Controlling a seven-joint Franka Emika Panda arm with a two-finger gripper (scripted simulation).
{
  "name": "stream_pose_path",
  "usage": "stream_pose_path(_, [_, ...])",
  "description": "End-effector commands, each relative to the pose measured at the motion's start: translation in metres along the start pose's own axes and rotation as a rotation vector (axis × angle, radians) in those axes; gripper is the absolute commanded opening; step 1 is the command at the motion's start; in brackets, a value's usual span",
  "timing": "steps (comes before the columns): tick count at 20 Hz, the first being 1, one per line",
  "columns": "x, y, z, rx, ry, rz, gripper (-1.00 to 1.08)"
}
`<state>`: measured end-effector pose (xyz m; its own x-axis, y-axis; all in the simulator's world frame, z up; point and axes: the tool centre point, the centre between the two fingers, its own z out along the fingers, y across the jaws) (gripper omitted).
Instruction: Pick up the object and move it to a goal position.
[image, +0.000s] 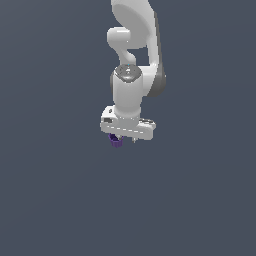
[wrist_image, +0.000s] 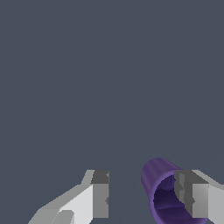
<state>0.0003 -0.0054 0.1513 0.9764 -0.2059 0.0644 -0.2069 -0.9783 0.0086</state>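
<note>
**My pincer and the little purple cup**

I start with what is closest to me. In the wrist view I see my pincer (wrist_image: 146, 199) with its two fingers. They are white with grey pads. The fingers are apart, and there is a wide gap between them. They are not squeezing anything from both sides.

The little purple cup (wrist_image: 162, 192) is right by my pincer. It is dark purple and hollow, and I can look into its open mouth. It sits at one finger (wrist_image: 192, 197), not in the middle of the gap. That finger's grey pad is in front of the cup's mouth and hides part of it. I cannot tell if the pad is touching the cup. The other finger (wrist_image: 99, 199) is well apart from the cup, with only grey between them.

In the exterior view, the cup (image: 116, 141) peeks out just under my pincer (image: 125, 138), toward the exterior view's left of it. It looks very small next to my white hand. It is so small there that I cannot tell which way it is tipped.

Farther off, above my pincer, is my white arm (image: 132, 75). It comes down from the top of the exterior view.

Past the cup and my pincer, everything is one flat dark grey surface (wrist_image: 109, 78).
</note>
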Motion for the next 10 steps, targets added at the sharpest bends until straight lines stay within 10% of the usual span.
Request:
stream_pose_path(1, [-0.008, 0.001, 0.01, -0.003, 0.006, 0.068, 0.28])
stream_pose_path(10, [-0.042, 0.016, 0.04, -0.027, 0.056, 0.37, 0.28])
